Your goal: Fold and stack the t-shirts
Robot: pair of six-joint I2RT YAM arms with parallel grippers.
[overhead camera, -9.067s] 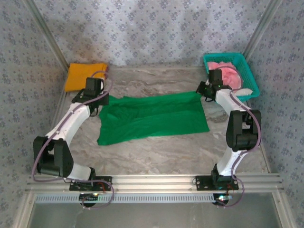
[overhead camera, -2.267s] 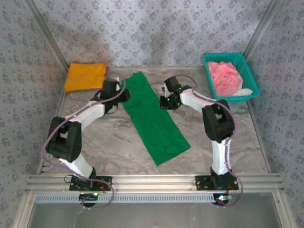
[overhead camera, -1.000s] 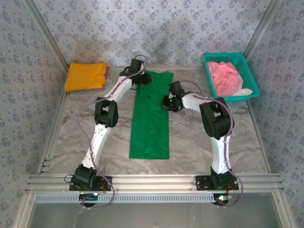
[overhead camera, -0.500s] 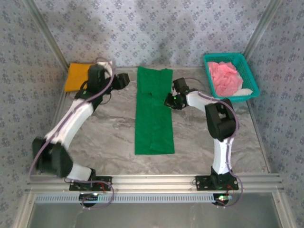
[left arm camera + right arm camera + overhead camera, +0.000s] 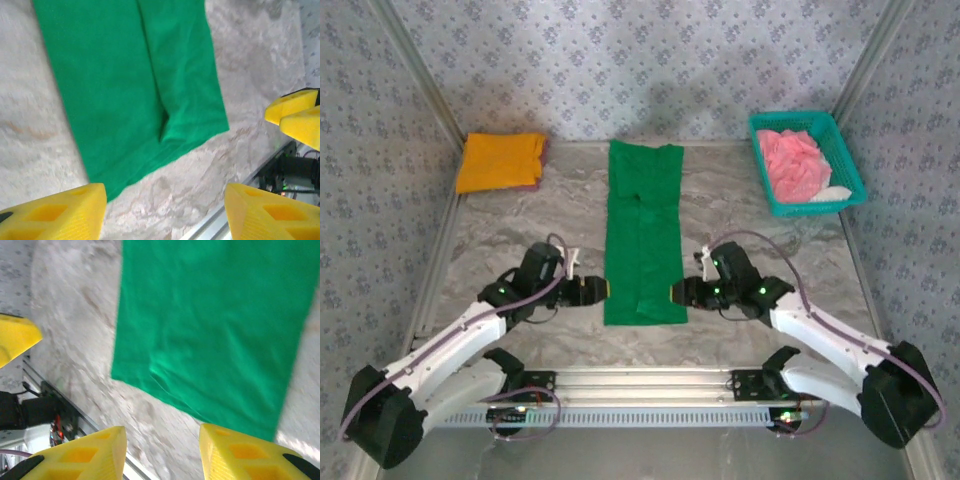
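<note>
Flanking the near end of the green t-shirt point(image 5: 642, 230), folded into a long strip on the table point(image 5: 500, 235), the left gripper point(image 5: 598, 291) and right gripper point(image 5: 677, 293) both stood released and empty, jaws apart.

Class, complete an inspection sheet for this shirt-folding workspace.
Surface: grey marbled tabletop.
Job's things: bright green cloth t-shirt, long folded strip, centre; orange-yellow cloth t-shirt, folded, far left; pink cloth t-shirt, crumpled in basket.
Clutter: teal plastic mesh basket, far right.
End effectors: left end effector and right end effector open, empty, flanking green strip's near end.
Cables: purple cables along both arms.
Surroundings: patterned wall panels; aluminium frame rail.
</note>
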